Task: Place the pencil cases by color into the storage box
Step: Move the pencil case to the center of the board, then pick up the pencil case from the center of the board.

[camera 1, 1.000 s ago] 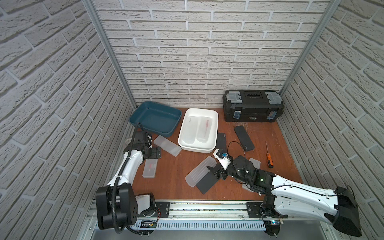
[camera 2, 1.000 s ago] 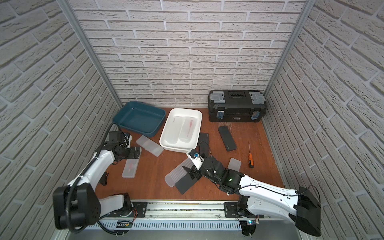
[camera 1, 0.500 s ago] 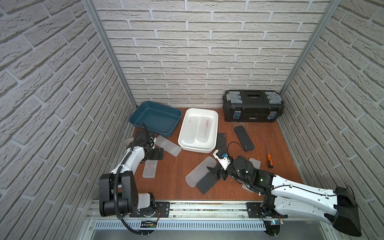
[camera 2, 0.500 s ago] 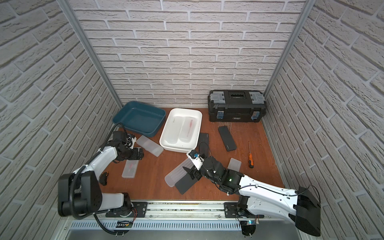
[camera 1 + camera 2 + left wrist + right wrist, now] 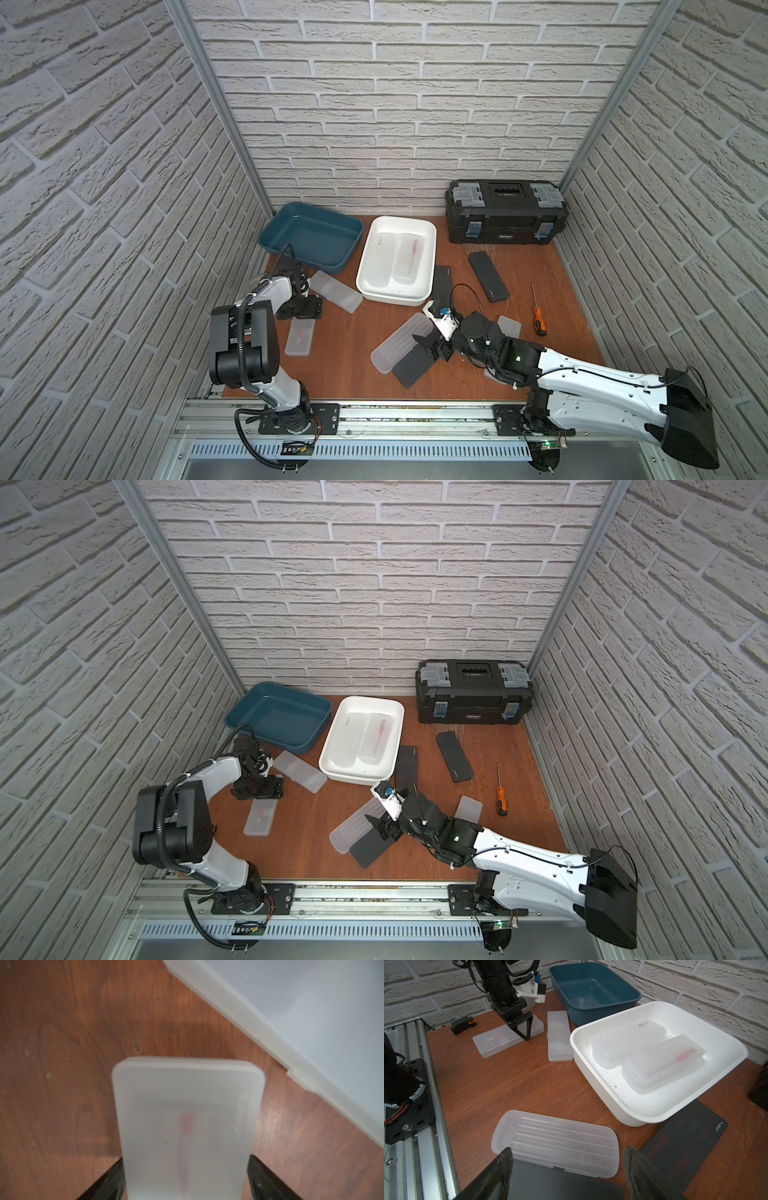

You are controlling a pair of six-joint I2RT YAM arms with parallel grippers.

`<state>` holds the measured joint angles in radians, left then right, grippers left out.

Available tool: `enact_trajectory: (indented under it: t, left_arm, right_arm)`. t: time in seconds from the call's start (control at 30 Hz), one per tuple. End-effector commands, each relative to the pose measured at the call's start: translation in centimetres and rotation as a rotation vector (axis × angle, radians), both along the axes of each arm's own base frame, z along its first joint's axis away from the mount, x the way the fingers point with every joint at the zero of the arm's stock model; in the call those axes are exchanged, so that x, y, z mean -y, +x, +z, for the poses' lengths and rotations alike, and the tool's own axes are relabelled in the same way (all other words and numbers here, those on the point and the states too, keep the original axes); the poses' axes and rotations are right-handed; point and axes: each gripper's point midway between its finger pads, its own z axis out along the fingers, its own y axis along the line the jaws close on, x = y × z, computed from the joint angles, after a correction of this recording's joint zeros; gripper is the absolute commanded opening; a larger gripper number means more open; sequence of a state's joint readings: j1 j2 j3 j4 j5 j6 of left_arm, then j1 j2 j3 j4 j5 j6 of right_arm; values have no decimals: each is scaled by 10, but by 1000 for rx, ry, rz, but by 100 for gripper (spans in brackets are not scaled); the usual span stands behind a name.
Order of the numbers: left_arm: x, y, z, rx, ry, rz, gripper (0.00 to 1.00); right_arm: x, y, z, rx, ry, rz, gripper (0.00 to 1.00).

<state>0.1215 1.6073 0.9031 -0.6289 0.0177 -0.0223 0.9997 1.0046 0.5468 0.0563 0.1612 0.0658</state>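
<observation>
The left gripper (image 5: 186, 1161) was closing on the frosted case (image 5: 187, 1115) across its width with its fingers (image 5: 116, 1174). A slow, level lift toward the white tray (image 5: 392, 298) looked safest. The right gripper (image 5: 566, 1157) straddled a black case (image 5: 560, 1180), and whether it gripped could not be told.

Counted: four frosted white pencil cases (image 5: 336, 291) on the table (image 5: 345, 365), at least two more in the white bin (image 5: 401, 219). Three black pencil cases (image 5: 488, 276), all on the table. Also one teal bin (image 5: 324, 266), one black toolbox (image 5: 505, 216), one orange-handled screwdriver (image 5: 539, 326)
</observation>
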Motion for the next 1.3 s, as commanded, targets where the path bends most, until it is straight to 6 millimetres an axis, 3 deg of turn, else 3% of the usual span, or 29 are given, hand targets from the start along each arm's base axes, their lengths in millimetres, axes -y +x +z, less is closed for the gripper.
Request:
enact_trajectory:
  t: [0.0,0.1,0.33,0.67,0.73,0.9,1.1,1.27]
  left_arm:
    - [-5,1,-1,-32,11,14,83]
    - [-5,8,-4,-22,4,51,72]
    - [-15,30,-7,-18,2,178,70]
    - [-29,81,3,20,5,298,72]
    - [-28,83,6,27,4,305,78]
    - [-29,76,17,54,9,322,97]
    - [-26,55,31,105,4,372,98]
    - [-26,28,23,96,17,413,98]
  right_arm:
    - [-3,1,4,25,12,6,84]
    - [-3,1,2,25,8,2,84]
    - [-4,3,-1,19,-5,-1,84]
    - [-7,5,-9,6,-34,-3,84]
    - [-7,5,-10,4,-37,-2,84]
    - [-9,4,-10,-2,-37,10,84]
    - [-10,2,-9,-7,-31,19,84]
    - [-11,1,-7,-8,-25,25,84]
